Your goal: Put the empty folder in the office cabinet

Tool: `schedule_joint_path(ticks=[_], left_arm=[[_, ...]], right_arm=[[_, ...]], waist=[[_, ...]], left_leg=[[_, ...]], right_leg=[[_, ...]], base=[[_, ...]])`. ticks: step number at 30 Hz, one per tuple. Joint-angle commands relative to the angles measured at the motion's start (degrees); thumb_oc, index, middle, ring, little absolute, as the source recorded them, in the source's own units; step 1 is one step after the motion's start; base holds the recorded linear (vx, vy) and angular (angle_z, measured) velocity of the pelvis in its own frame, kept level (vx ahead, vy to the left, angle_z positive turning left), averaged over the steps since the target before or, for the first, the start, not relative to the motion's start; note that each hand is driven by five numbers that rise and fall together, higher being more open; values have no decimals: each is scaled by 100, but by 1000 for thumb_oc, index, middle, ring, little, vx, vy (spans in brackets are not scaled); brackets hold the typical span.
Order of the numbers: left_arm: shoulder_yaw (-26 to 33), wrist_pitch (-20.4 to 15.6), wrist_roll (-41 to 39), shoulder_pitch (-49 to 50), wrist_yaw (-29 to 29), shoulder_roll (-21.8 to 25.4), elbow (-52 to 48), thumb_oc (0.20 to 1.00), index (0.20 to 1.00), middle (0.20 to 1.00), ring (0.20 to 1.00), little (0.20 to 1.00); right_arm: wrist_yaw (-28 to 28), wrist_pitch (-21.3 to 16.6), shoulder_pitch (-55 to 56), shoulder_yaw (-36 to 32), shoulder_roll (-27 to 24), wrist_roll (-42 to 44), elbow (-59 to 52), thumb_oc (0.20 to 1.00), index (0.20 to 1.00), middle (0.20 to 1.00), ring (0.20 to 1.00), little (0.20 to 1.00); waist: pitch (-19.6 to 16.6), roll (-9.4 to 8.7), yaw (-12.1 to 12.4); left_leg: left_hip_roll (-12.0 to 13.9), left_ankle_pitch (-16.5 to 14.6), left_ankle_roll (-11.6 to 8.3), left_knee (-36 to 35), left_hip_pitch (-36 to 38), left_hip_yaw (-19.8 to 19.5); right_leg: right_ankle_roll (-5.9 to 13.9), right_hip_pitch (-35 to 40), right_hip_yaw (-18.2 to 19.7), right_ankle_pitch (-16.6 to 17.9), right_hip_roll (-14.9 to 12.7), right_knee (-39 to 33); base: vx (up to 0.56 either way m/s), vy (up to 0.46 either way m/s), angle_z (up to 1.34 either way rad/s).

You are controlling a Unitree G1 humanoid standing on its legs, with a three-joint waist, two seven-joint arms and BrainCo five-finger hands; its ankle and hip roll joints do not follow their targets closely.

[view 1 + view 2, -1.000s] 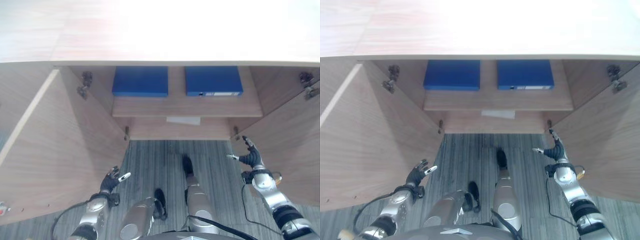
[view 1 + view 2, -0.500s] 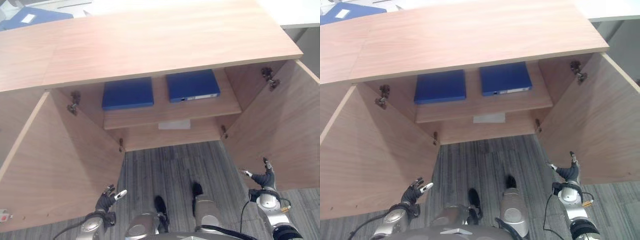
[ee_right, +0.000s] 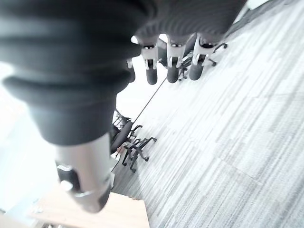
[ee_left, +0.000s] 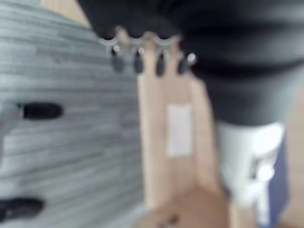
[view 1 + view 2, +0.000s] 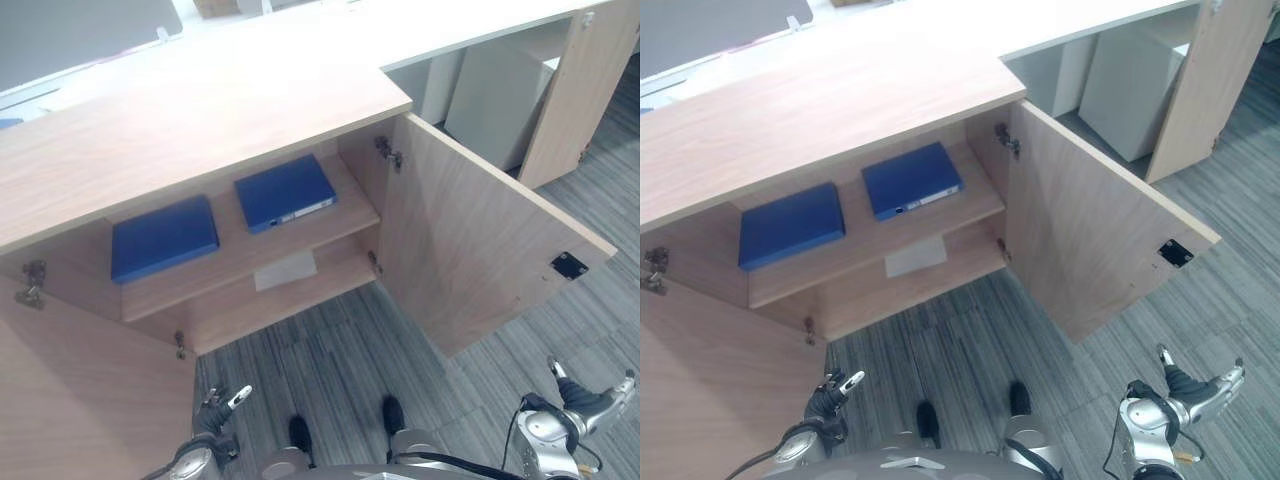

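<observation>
The wooden office cabinet (image 5: 200, 110) stands with both doors swung out. Two blue folders lie flat on its upper shelf: one on the left (image 5: 163, 237), and one on the right (image 5: 284, 191) with a white spine label. A white sheet (image 5: 285, 270) rests on the lower shelf. My left hand (image 5: 215, 412) hangs low over the carpet in front of the left door, fingers (image 4: 137, 59) straight and holding nothing. Low at the right, past the right door (image 5: 480, 250), my right hand (image 5: 585, 400) has its fingers (image 3: 173, 66) spread and holds nothing.
The left door (image 5: 80, 400) juts out at the lower left. A white desk top runs behind the cabinet, with a white pedestal unit (image 5: 495, 100) and a wooden panel (image 5: 585, 80) at the upper right. Office chairs (image 3: 133, 147) stand on the grey striped carpet.
The whole picture has swung toward the right, so the camera moved. Both hands sit lower in view, and the right hand is now off the right door.
</observation>
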Motion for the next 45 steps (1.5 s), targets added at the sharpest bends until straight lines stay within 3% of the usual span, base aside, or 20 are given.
schedule_joint_path(ticks=[1, 5, 10, 16, 19, 22, 26, 38, 45], left_arm=[[28, -55, 138, 1, -34, 459, 30, 1000, 1000, 1000, 1000, 1000], [-110, 114, 274, -34, -109, 584, 142, 1000, 1000, 1000, 1000, 1000], [-256, 267, 516, -119, -247, 653, 426, 1000, 1000, 1000, 1000, 1000], [-300, 343, 629, -253, -381, 703, 617, 1000, 1000, 1000, 1000, 1000], [-257, 313, 702, -231, -402, 689, 718, 1000, 1000, 1000, 1000, 1000], [-136, 262, 842, -227, -555, 710, 896, 1000, 1000, 1000, 1000, 1000], [11, 212, 895, -184, -680, 739, 952, 1000, 1000, 1000, 1000, 1000], [138, 63, 685, -27, -632, 481, 828, 1000, 1000, 1000, 1000, 1000], [19, -123, 301, -25, -471, 371, 521, 1000, 1000, 1000, 1000, 1000]], right_arm=[[617, -604, -699, -318, -296, 570, 224, 1000, 1000, 1000, 1000, 1000], [1085, -410, -1168, -492, -782, 972, 572, 1000, 1000, 1000, 1000, 1000], [2163, 252, -1922, -494, -1414, 1673, 1084, 1000, 1000, 1000, 1000, 1000], [3347, 795, -2517, -139, -1720, 1279, 1208, 1000, 1000, 1000, 1000, 1000], [3870, 825, -2553, 42, -1714, 1251, 1208, 1000, 1000, 1000, 1000, 1000], [4791, 776, -2612, 461, -1666, 885, 1084, 1000, 1000, 1000, 1000, 1000], [5422, 633, -2504, 1008, -1492, 860, 606, 1000, 1000, 1000, 1000, 1000], [5401, 631, -1808, 2020, -688, -34, -783, 1000, 1000, 1000, 1000, 1000], [5412, 569, -1825, 2523, -328, -183, -1051, 1000, 1000, 1000, 1000, 1000]], waist=[[-53, -182, 229], [-132, -170, 349], [-250, -161, 522], [-236, -114, 599], [-241, -129, 605], [-247, -158, 607], [-253, -221, 586], [-229, -394, 545], [-208, -456, 766]], left_leg=[[-486, -755, 257, 216, 145, 63], [-454, -651, 148, 59, 191, 8], [-377, -559, 6, -2, 179, -73], [-326, -497, -107, -2, 72, -62], [-305, -486, -133, -2, 71, -53], [-261, -457, -164, -2, 75, -23], [-220, -460, -164, -2, 104, 42], [-240, -513, -33, -2, 200, 58], [-413, -629, 73, -2, 157, -89]], right_leg=[[147, 88, -222, -280, -415, 313], [113, 186, -376, -244, -356, 123], [91, 268, -552, -227, -330, 7], [59, 198, -636, -273, -316, 5], [56, 201, -643, -290, -307, 5], [59, 191, -647, -284, -306, 5], [71, 194, -614, -282, -290, 5], [137, 199, -474, -172, -282, 5], [188, 237, -680, -165, -387, 5]], base=[[22, -160, 5], [2, -116, 14], [25, -89, 9], [-33, -31, 8], [-4, -23, 5], [0, -14, -7], [16, -5, -8], [35, 62, -7], [8, 92, 3]])
